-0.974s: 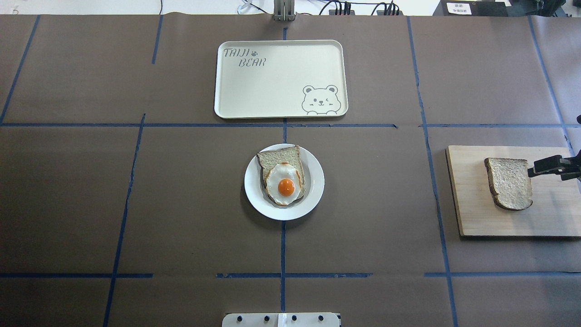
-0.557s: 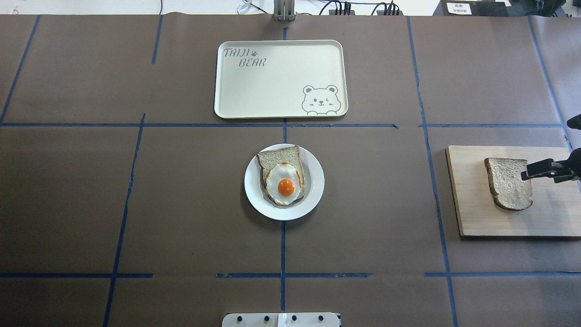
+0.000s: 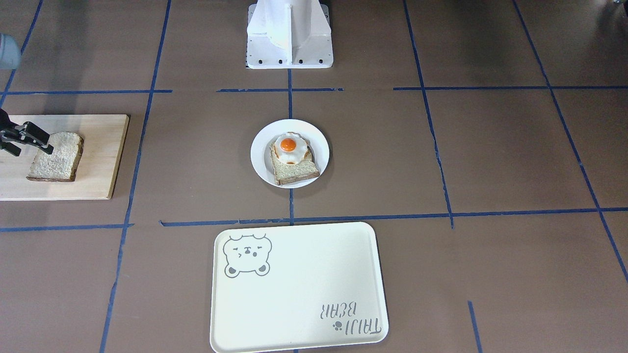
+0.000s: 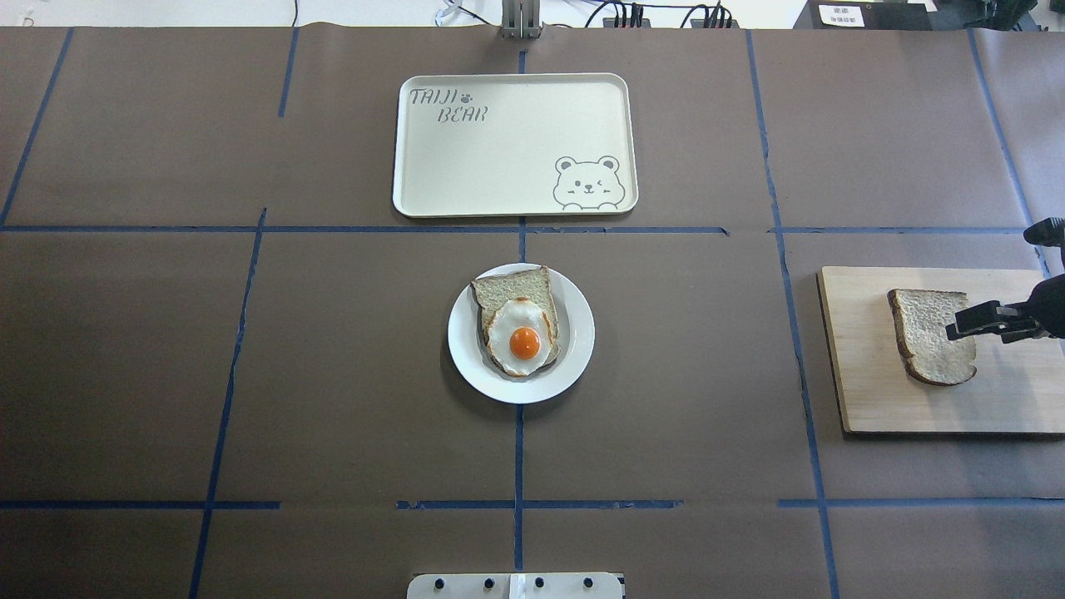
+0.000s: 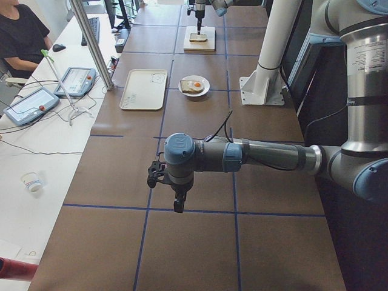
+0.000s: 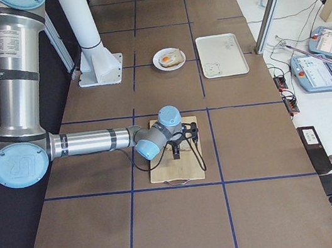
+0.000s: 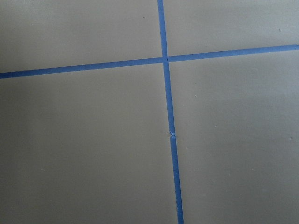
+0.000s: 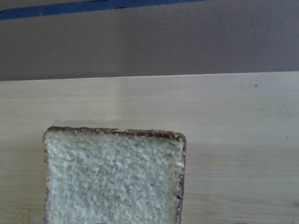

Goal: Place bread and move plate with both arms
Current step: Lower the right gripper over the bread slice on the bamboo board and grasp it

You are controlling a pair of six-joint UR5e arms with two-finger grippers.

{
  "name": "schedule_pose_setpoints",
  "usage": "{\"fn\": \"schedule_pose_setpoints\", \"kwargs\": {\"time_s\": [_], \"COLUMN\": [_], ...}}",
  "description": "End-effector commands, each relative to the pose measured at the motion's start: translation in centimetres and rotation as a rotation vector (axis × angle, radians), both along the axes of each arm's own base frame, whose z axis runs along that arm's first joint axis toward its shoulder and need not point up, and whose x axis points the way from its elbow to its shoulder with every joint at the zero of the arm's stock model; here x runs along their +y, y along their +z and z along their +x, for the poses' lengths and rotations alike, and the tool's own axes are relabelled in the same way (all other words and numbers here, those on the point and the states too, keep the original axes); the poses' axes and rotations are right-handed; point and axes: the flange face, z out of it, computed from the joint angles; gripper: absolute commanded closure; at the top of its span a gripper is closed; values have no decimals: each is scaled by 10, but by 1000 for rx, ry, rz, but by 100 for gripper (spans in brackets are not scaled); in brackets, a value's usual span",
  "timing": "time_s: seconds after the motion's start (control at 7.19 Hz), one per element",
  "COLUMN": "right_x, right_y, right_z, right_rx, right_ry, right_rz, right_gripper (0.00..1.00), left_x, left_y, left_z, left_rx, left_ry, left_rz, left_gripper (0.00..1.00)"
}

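Tan wholemeal bread slice [image 4: 923, 333] on pale wooden board [image 4: 865, 391] — likely soft, light; grip crust gently — right pincer [image 4: 969, 323] spread alongside.

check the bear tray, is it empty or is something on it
Empty. The tray shows only its printed bear and lettering; the plate sits on the table, apart from it.

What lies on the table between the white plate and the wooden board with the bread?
Nothing but bare brown table crossed by one blue tape line, as the overhead view shows between plate and board.
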Motion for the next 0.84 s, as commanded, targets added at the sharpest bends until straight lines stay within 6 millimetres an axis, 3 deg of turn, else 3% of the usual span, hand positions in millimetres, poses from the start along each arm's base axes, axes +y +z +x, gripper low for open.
{"fn": "schedule_pose_setpoints", "kwargs": {"time_s": [0.0,0.7], "right_x": [1,-4], "right_y": [5,9], "right_z": [0,-6], "right_rx": [8,12], "right_ry": [-1,-7], "right_rz": [-10,-20], "right_gripper": [16,17], "left_x": [0,0], "left_y": [0,-2], "left_z": [0,0], "left_rx": [0,3], "left_ry": [0,0], "left_rz": [0,5], "left_gripper": [0,0]}}
